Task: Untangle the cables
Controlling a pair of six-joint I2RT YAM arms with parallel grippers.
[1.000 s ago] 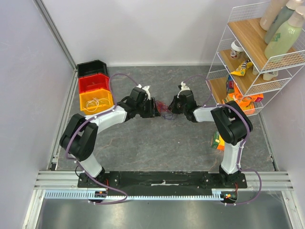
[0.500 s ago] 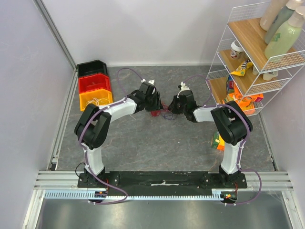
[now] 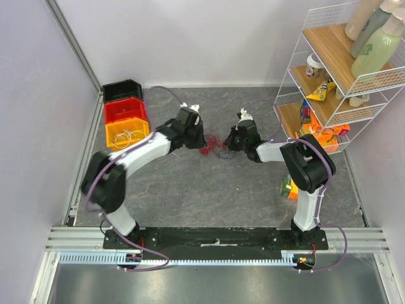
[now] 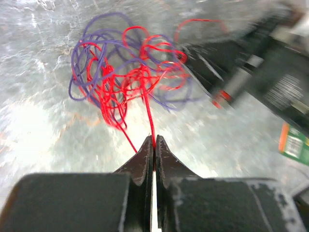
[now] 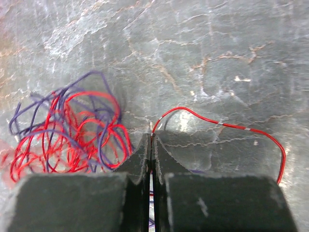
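A: Entry, left side first. What lies out past the left fingers?

B: A yellow plastic bin (image 3: pixel 126 147) with thin pale loops in it, well off to the outer side of the left gripper (image 4: pixel 154 140). A red and a black bin stand behind it.

A: Left fingers (image 4: pixel 143 159), state?

B: Closed, tips pressed together. A red strand runs straight into the seam between the tips, so they are pinching it.

A: And the cables (image 4: pixel 120 82)?

B: A loose tangle of thin red and dark purple-blue wire, on the grey marbled tabletop (image 3: pixel 209 190). It lies just ahead of the left fingertips and slightly to their left. Red strands lead from the tangle towards the tips. In the top view the tangle sits between the two grippers.

A: Right gripper (image 5: pixel 150 137)?

B: Also closed, no gap visible. A red strand comes out at the tips and arcs away to their right over the tabletop. The bulk of the tangle is to the left of these fingers, near the tips.

A: Beyond the right fingers?

B: A white wire rack with wooden shelves (image 3: pixel 329 54), holding bottles and packets, well apart from the gripper.
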